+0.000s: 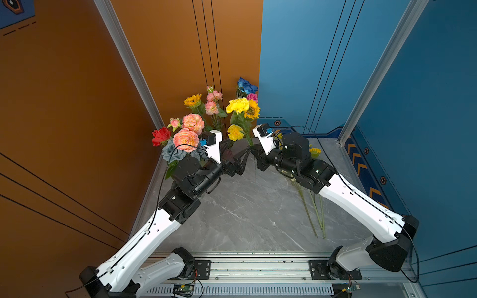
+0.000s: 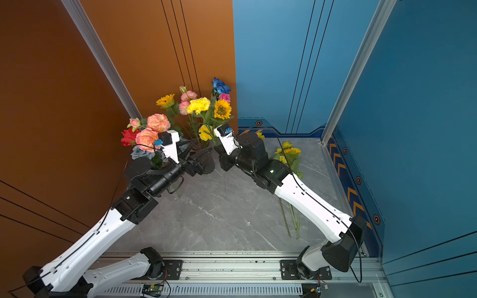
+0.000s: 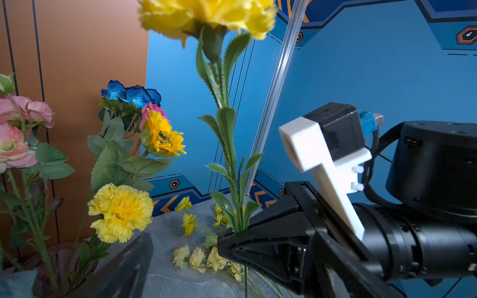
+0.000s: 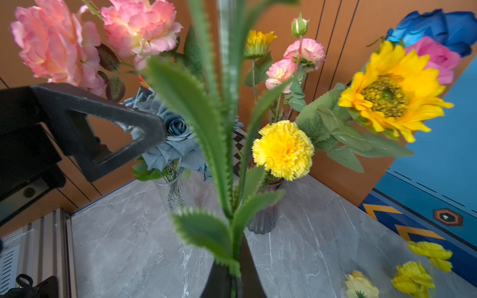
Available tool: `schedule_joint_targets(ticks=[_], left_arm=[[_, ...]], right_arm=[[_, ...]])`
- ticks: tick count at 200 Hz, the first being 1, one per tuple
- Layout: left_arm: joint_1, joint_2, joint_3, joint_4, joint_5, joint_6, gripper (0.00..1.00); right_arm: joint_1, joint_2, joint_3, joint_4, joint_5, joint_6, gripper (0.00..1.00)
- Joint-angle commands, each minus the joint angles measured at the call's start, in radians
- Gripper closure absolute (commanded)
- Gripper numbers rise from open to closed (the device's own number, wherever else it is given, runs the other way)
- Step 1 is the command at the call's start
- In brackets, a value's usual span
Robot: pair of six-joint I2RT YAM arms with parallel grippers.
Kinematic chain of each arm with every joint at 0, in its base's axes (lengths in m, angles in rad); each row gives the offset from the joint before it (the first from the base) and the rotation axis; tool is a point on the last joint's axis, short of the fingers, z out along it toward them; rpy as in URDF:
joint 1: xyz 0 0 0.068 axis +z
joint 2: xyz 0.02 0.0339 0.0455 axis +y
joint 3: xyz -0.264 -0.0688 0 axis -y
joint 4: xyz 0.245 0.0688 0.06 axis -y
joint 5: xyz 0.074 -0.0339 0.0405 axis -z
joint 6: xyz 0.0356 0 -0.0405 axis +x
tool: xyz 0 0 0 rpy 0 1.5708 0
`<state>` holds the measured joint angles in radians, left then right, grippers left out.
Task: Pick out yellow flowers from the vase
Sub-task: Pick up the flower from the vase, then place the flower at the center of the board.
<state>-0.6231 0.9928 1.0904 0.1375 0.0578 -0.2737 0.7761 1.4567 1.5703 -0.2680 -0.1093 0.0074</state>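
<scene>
My right gripper (image 4: 233, 280) is shut on the green stem (image 3: 227, 154) of a yellow carnation (image 1: 237, 105), which it holds upright in front of the vases; the thin stem end hangs below the jaws. My left gripper (image 1: 236, 154) stands open just beside it, one finger (image 3: 124, 268) clear of the stem. In the dark ribbed vase (image 4: 263, 219) stand a second yellow carnation (image 4: 284, 149) and two sunflowers (image 1: 193, 100) (image 4: 389, 95). Several yellow flowers (image 2: 289, 151) lie on the table under the right arm, among them pale roses (image 3: 206, 260).
A clear glass vase (image 4: 175, 193) at the left holds peach peonies (image 1: 185, 139), grey-blue roses (image 4: 175, 139) and a red bloom (image 1: 161, 135). Pink (image 1: 211, 107) and blue flowers (image 1: 246, 86) share the dark vase. Orange and blue walls meet close behind the vases.
</scene>
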Motion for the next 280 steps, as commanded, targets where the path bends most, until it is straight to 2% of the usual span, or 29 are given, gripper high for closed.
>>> schedule_joint_targets(ticks=[1, 27, 72, 101, 144, 190, 280], left_arm=[[-0.007, -0.02, 0.002, 0.009, 0.011, 0.025, 0.02], [-0.009, -0.022, 0.006, 0.01, 0.019, 0.027, 0.02], [-0.012, -0.029, -0.001, 0.01, 0.027, 0.036, 0.02], [-0.012, -0.031, -0.007, 0.009, 0.035, 0.045, 0.02], [-0.013, -0.037, -0.024, 0.009, 0.039, 0.048, 0.02], [-0.017, -0.052, -0.035, 0.009, 0.054, 0.063, 0.02], [-0.017, -0.061, -0.049, 0.008, 0.08, 0.073, 0.02]], right_arm=[[-0.033, -0.053, 0.006, -0.079, 0.052, 0.008, 1.0], [-0.067, -0.08, -0.002, -0.139, 0.076, 0.015, 1.0], [-0.212, -0.114, -0.039, -0.247, 0.124, 0.039, 1.0], [-0.301, -0.114, -0.089, -0.288, 0.125, 0.105, 1.0], [-0.393, -0.018, -0.13, -0.342, 0.119, 0.169, 1.0], [-0.429, 0.099, -0.176, -0.345, 0.117, 0.169, 1.0], [-0.451, 0.307, -0.214, -0.417, 0.283, 0.058, 1.0]])
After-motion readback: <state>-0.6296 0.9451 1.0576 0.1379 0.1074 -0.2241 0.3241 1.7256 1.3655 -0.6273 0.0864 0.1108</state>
